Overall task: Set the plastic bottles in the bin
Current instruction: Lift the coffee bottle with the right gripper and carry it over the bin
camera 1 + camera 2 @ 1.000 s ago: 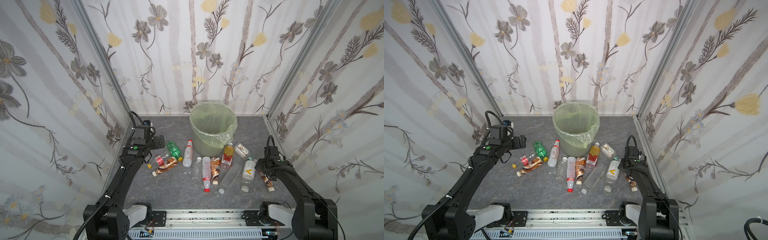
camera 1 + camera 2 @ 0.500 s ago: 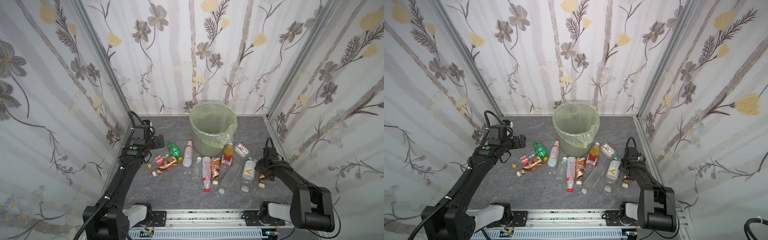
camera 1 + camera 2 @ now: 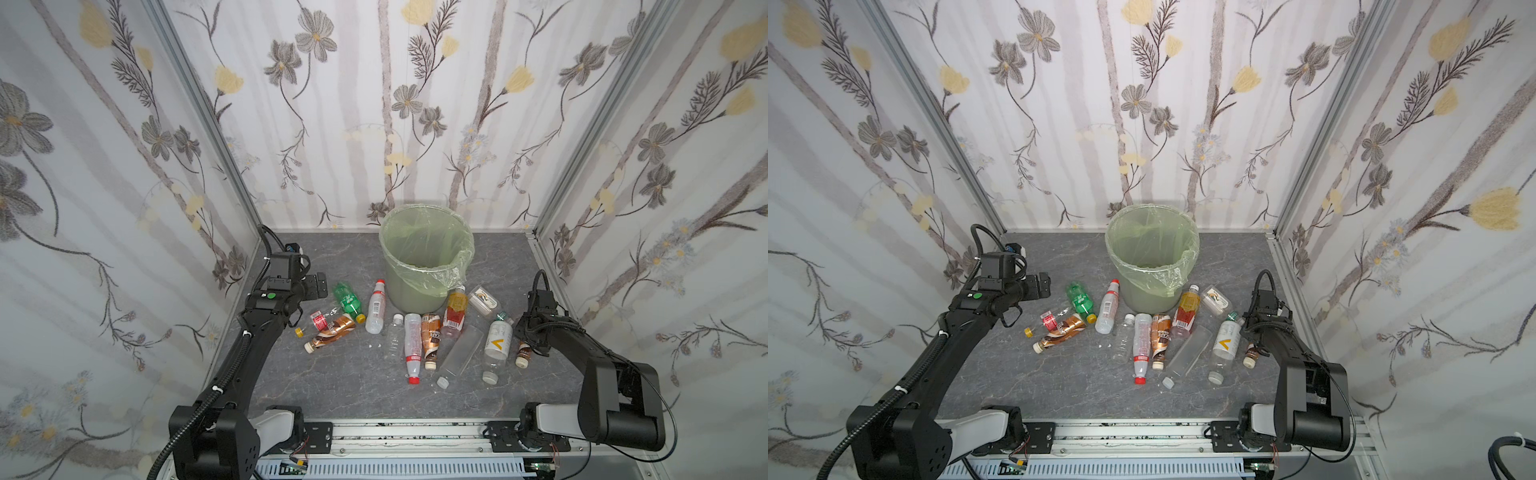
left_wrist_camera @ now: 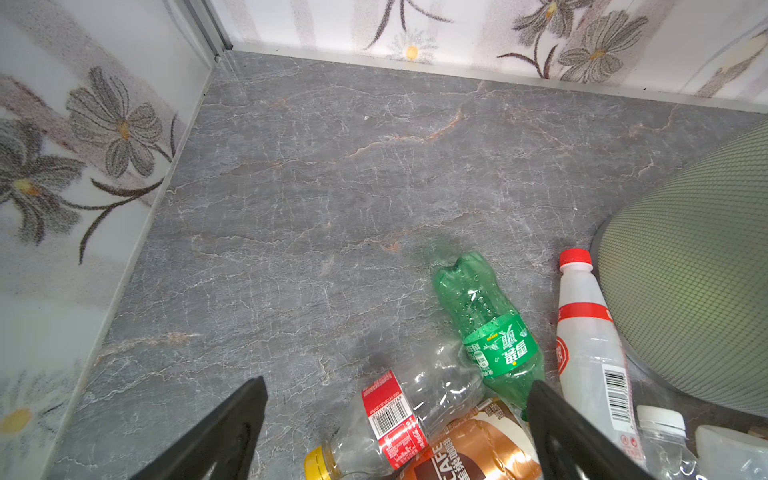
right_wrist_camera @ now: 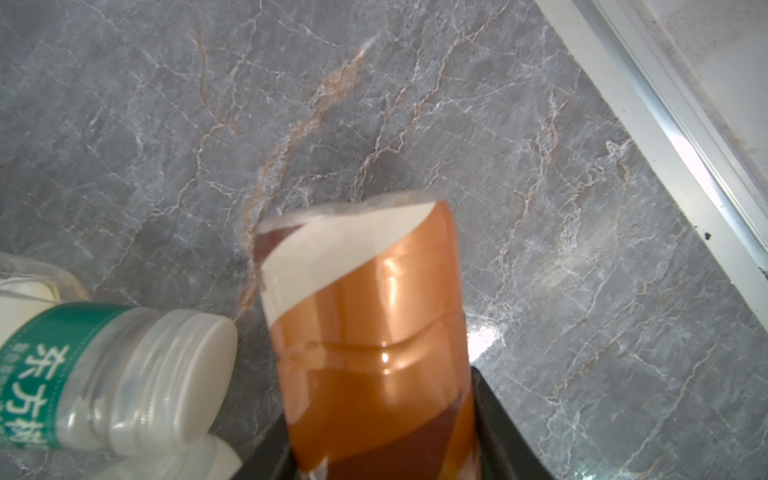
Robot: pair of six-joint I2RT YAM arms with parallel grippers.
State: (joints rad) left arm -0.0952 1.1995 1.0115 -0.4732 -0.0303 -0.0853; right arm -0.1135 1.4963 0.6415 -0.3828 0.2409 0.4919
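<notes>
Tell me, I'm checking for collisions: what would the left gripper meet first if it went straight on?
Probably the clear red-labelled bottle, lying between the fingertips of the open left gripper; depth is unclear.

Wide-spread left claw (image 4: 397, 384), clenched right claw (image 5: 382, 432)

In the right wrist view the picture's edge cuts off the coffee bottle (image 5: 374, 332), so its cap is unseen. In both top views the right end effector (image 3: 528, 341) covers most of it.
</notes>
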